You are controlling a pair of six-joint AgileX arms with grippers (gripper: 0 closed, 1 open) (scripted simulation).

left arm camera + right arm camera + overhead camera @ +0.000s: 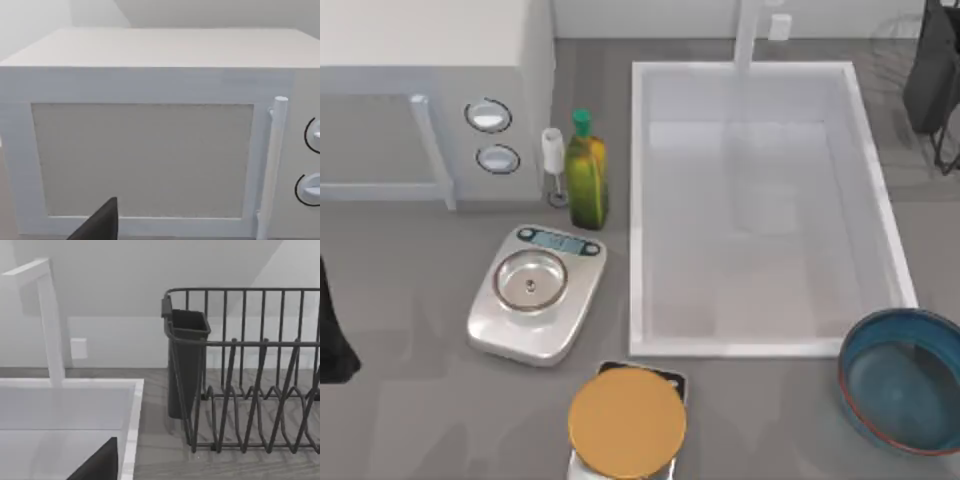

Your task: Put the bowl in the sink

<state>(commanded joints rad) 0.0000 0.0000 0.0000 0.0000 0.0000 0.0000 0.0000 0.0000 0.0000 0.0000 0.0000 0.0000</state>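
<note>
The bowl (pixel 905 380) is deep and teal-blue with a thin reddish rim. It stands upright on the table at the front right, just off the sink's front right corner and partly cut by the picture's edge. The sink (pixel 636 200) is a large white basin in the middle right, with a white faucet (pixel 748 35) at its back. My left arm (pixel 332 335) is parked at the table's left edge, well away from the bowl. In the left wrist view a dark part of my left gripper (pixel 100 222) faces the microwave door. The right wrist view has a dark part of my right gripper (pixel 100 462) above the sink's rim (pixel 131 430).
A white microwave (pixel 430 90) fills the back left. An oil bottle (pixel 586 180) and a small white whisk (pixel 553 160) stand beside it. A silver scale (pixel 535 290) sits front of them, and an orange disc (pixel 627 420) lies on a second scale. A dark wire dish rack (pixel 250 370) stands right of the sink.
</note>
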